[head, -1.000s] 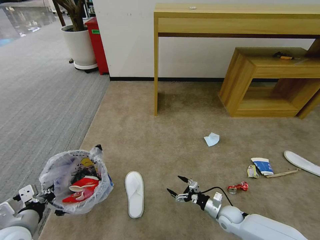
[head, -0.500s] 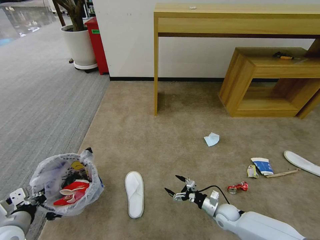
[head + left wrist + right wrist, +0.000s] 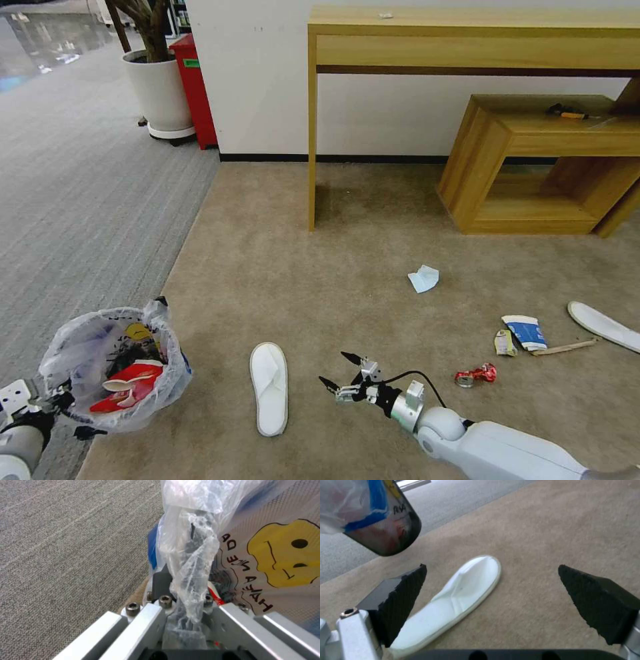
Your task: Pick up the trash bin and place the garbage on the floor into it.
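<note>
Trash bin (image 3: 110,370): small, dark, round, lined with a crinkly translucent bag printed in blue, yellow and black; hanging clear of the floor (image 3: 347,267) at the carpet's left edge, tilting slightly, holding red wrappers and pale scraps. White flat slipper (image 3: 269,388): lying sole-down just right of the bin, toe pointing away from the robot. Second white slipper (image 3: 603,325): lying at the far right. Crushed red can (image 3: 476,375): resting right of centre. Blue-white paper cup (image 3: 525,332): lying flattened, a small wrapper (image 3: 505,343) touching its left side, a wooden stick (image 3: 565,347) lying just to its right. Pale tissue (image 3: 424,278): sitting crumpled mid-carpet, well apart from the rest.
</note>
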Controlling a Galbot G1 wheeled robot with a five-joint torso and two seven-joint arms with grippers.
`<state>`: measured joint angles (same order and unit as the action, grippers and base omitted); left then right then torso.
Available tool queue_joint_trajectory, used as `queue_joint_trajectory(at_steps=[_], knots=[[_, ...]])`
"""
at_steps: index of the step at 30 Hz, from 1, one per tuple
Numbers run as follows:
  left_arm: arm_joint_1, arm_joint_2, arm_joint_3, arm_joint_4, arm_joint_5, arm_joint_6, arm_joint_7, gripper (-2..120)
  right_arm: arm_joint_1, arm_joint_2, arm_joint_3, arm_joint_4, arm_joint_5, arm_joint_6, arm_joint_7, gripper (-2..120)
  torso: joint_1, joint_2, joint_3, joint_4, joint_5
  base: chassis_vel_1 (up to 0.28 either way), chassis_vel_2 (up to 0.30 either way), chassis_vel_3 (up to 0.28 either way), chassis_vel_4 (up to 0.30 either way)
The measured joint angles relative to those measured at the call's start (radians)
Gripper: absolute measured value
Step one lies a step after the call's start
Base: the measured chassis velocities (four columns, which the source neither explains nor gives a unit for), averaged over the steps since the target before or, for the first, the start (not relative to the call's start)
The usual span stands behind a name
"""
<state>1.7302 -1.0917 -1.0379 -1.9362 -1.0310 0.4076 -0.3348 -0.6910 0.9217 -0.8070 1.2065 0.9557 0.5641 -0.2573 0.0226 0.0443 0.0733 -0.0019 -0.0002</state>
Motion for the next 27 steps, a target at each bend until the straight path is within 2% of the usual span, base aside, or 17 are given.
queue_joint_trajectory(at_steps=[10, 16, 27], knots=[[0.002, 0.003, -0.005, -0.012, -0.013, -0.001, 0.0, 0, 0.009, 0.047, -0.05, -0.048, 0.016, -0.002, -0.01, 100, 0.0, 0.0, 0.0, -0.0001, 0.0, 0.0, 0.0, 0.0, 0.0], [0.011, 0.006, -0.013, -0.045, -0.034, -0.001, -0.005, 0, 0.05, 0.115, -0.106, -0.104, 0.051, -0.015, -0.012, 100, 0.0, 0.0, 0.0, -0.0001, 0.0, 0.0, 0.0, 0.0, 0.0], [0.029, 0.005, -0.017, -0.093, -0.049, 0.004, -0.016, 0, 0.073, 0.249, -0.122, -0.22, 0.061, -0.017, -0.017, 100, 0.0, 0.0, 0.0, 0.0, 0.0, 0.0, 0.0, 0.0, 0.0]])
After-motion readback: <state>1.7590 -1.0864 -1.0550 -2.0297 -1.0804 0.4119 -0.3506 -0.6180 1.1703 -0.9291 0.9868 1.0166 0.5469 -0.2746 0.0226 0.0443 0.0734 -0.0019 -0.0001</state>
